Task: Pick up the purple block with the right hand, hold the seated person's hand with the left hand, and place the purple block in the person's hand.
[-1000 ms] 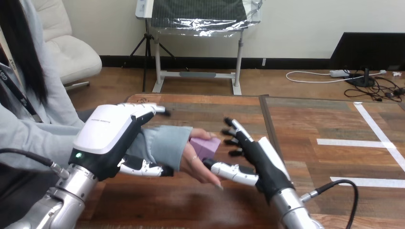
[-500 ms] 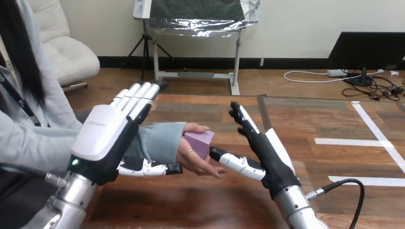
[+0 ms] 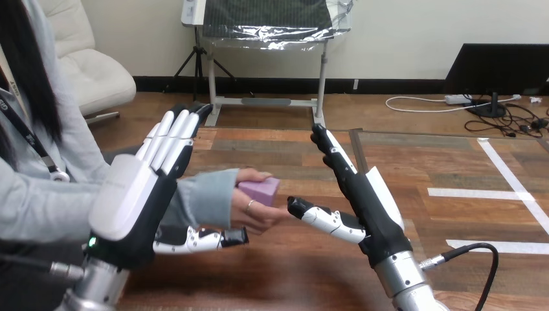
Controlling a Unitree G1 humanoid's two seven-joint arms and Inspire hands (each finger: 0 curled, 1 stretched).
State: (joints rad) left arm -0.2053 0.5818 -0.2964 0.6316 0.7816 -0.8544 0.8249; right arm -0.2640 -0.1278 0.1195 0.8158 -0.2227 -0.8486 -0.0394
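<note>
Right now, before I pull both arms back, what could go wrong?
1. The right hand has its thumb aimed at the person's hand, close to the fingertips; a forward drift could poke them.
2. The left hand has its thumb just below the grey sleeve; lifting could snag it.
3. The purple rectangular block rests in the person's fingers, so a knock might dislodge it.

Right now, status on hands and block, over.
Left hand open beside the person's wrist. Right hand open, off the block. Block in the person's hand. Person's hand and wrist in the way, between my hands.
</note>
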